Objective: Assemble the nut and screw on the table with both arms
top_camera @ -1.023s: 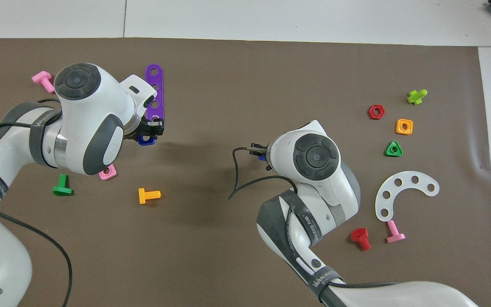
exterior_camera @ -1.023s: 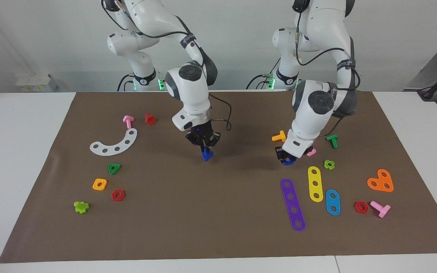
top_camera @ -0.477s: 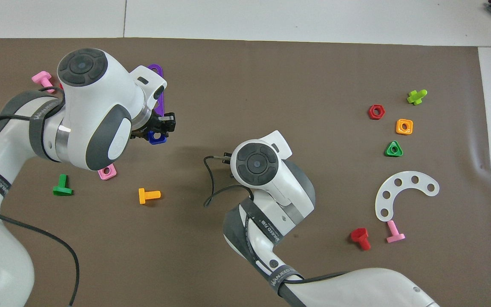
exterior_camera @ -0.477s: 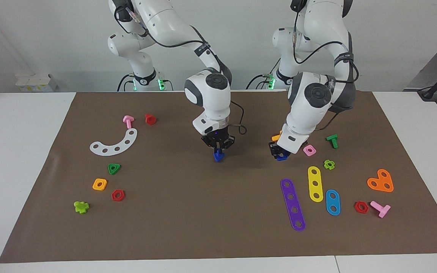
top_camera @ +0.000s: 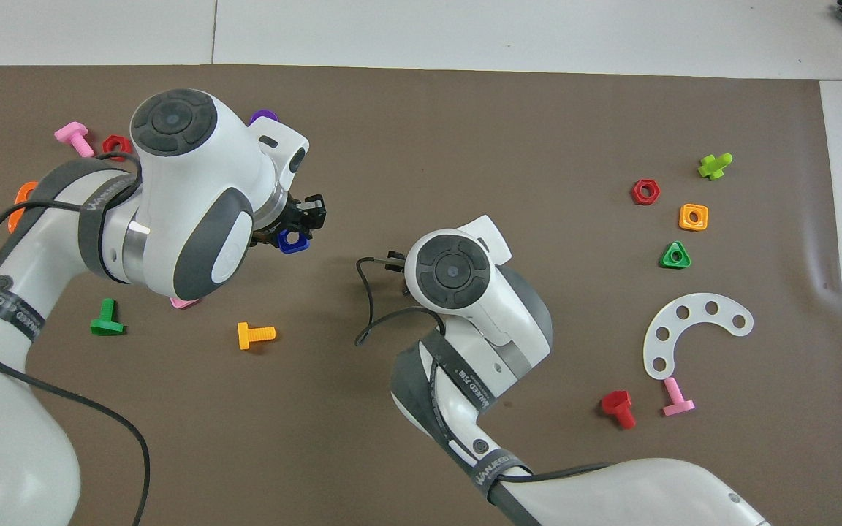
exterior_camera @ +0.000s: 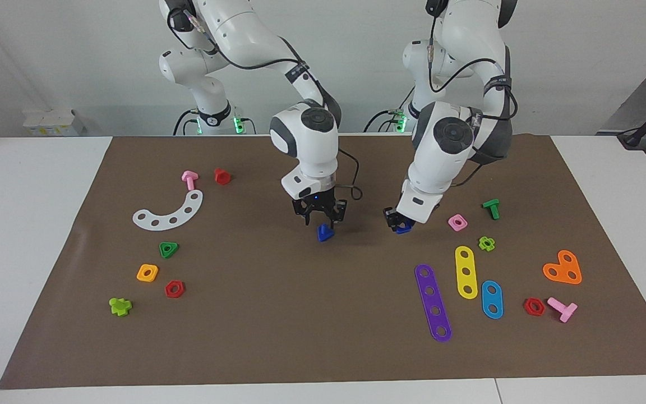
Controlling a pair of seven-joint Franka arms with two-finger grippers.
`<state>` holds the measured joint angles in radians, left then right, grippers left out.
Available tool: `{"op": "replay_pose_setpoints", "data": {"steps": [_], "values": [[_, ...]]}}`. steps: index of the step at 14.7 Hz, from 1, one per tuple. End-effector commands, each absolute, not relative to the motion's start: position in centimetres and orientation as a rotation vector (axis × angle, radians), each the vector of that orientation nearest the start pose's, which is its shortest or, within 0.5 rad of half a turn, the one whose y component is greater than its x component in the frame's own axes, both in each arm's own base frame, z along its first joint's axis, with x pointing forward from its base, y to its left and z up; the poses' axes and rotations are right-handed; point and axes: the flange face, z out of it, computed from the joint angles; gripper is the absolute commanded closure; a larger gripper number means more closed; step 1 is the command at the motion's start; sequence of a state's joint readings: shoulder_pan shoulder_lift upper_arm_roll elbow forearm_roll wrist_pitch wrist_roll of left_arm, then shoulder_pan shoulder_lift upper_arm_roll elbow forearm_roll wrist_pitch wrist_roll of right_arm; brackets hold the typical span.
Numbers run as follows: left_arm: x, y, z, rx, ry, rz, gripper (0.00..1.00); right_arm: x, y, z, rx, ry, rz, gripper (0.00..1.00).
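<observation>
Right gripper (exterior_camera: 319,220) hangs open over the screw (exterior_camera: 324,233) on the table (exterior_camera: 278,314), left gripper (exterior_camera: 399,224) pinching the nut (exterior_camera: 404,227) just beside.

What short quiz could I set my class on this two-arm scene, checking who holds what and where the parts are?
1. True or false: the left gripper holds the dark-blue nut.
2. Multiple choice: the dark-blue screw is
A) directly under the right gripper
B) on the white curved strip
C) on the orange heart plate
3. Short answer: what colour is the four-hole strip?

Key: 1 true; 2 A; 3 purple.
</observation>
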<state>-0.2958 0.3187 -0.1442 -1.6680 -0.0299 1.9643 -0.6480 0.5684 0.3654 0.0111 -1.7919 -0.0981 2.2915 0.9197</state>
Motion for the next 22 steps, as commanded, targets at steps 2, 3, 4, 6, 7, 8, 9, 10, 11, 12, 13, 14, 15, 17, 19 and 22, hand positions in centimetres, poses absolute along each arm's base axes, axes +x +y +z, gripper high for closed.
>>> {"op": "replay_pose_setpoints", "data": {"steps": [2,3,4,6,7,8,9,10,11,12,13,14,15,17,19,22], "values": [[57.2,-33.4,42.3,-3.202,-0.576,-0.021,1.00,56.9,28.1,41.4,-3.049,0.505,-0.274,0.00],[56.3,-35.3,41.9,-3.206,-0.580,-0.016,1.00,57.5,25.7,42.4,-3.058,0.486,-0.278,0.00],[55.4,-37.2,41.2,-3.207,-0.574,-0.008,1.00,58.0,23.8,43.0,-3.074,0.466,-0.269,0.00],[54.1,-40.2,39.8,-3.218,-0.586,-0.012,1.00,58.8,20.0,45.3,-3.083,0.442,-0.291,0.00],[53.6,-41.2,39.2,-3.226,-0.573,-0.019,1.00,59.0,17.8,46.3,-3.097,0.426,-0.286,0.00],[53.1,-42.1,38.5,-3.225,-0.552,-0.007,1.00,58.9,15.8,47.4,-3.111,0.394,-0.273,0.00],[52.6,-42.8,37.7,-3.222,-0.542,0.002,1.00,58.8,13.7,48.7,-3.097,0.374,-0.257,0.00],[52.5,-43.2,37.2,-3.227,-0.546,-0.006,1.00,58.7,11.3,50.0,-3.079,0.360,-0.239,0.00],[52.6,-43.4,36.7,-3.234,-0.545,-0.017,1.00,58.6,9.5,50.8,-3.084,0.327,-0.224,0.00],[52.6,-43.4,36.0,-3.227,-0.545,-0.006,1.00,58.6,8.1,51.9,-3.090,0.310,-0.220,0.00],[52.4,-43.4,35.7,-3.222,-0.537,-0.003,1.00,58.5,7.0,52.8,-3.095,0.319,-0.210,0.00],[52.1,-43.6,35.5,-3.219,-0.529,0.002,1.00,58.4,6.3,53.9,-3.100,0.308,-0.204,0.00],[51.9,-43.4,35.0,-3.211,-0.527,0.013,1.00,58.3,5.7,54.8,-3.103,0.293,-0.204,0.00],[50.9,-43.9,33.9,-3.200,-0.503,0.035,1.00,58.2,4.3,56.7,-3.112,0.263,-0.189,0.00],[50.6,-43.8,33.3,-3.205,-0.502,0.027,1.00,58.0,3.4,59.1,-3.122,0.226,-0.166,0.00],[49.9,-43.8,32.3,-3.210,-0.494,0.019,1.00,57.4,2.1,60.5,-3.135,0.175,-0.112,0.00]]}}
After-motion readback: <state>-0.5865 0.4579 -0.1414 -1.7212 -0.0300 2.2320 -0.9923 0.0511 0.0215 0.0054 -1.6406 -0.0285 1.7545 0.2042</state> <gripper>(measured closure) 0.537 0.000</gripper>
